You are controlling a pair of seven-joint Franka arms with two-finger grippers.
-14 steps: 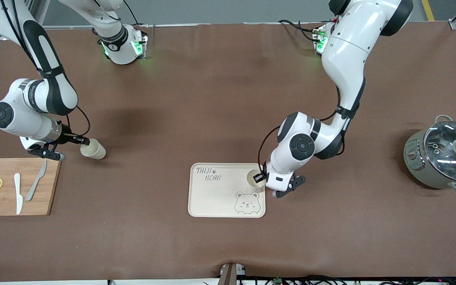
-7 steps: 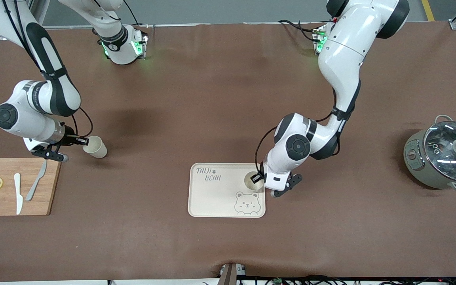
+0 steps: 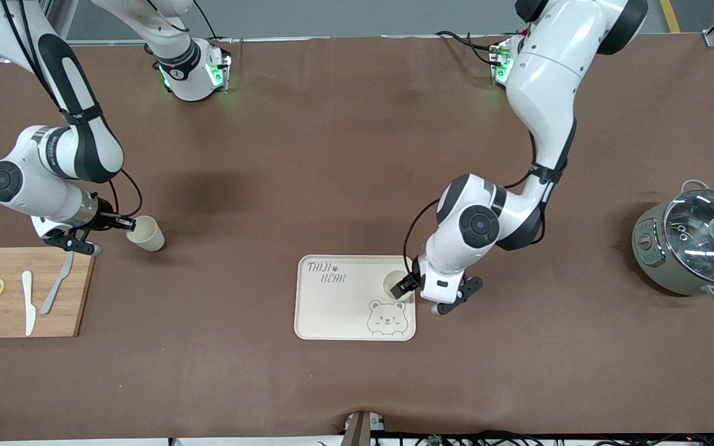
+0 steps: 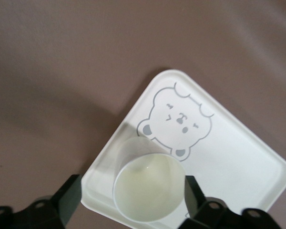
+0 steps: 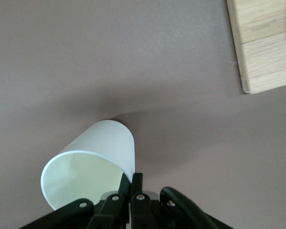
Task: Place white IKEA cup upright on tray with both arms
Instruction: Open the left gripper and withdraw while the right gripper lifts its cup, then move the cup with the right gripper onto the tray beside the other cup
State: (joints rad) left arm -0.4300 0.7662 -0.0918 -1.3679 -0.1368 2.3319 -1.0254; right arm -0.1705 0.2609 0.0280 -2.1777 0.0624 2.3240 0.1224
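Observation:
A white cup (image 3: 396, 285) (image 4: 148, 188) stands upright in a corner of the cream tray (image 3: 338, 310) (image 4: 238, 157), beside the bear drawing. My left gripper (image 3: 404, 286) (image 4: 132, 193) is open, and its fingers (image 4: 70, 193) stand apart from the cup wall on either side. A second white cup (image 3: 147, 234) (image 5: 93, 157) is tilted on the brown table near the wooden board, mouth toward the right arm. My right gripper (image 3: 126, 225) (image 5: 135, 180) is shut on that cup's rim, one finger inside and one outside.
A wooden cutting board (image 3: 75, 291) (image 5: 262, 43) with lemon slices, a white knife and a grey knife lies at the right arm's end. A grey pot with a glass lid (image 3: 695, 244) stands at the left arm's end.
My left gripper has opened and let go of the cup on the tray. My right gripper has closed on the rim of the tilted cup.

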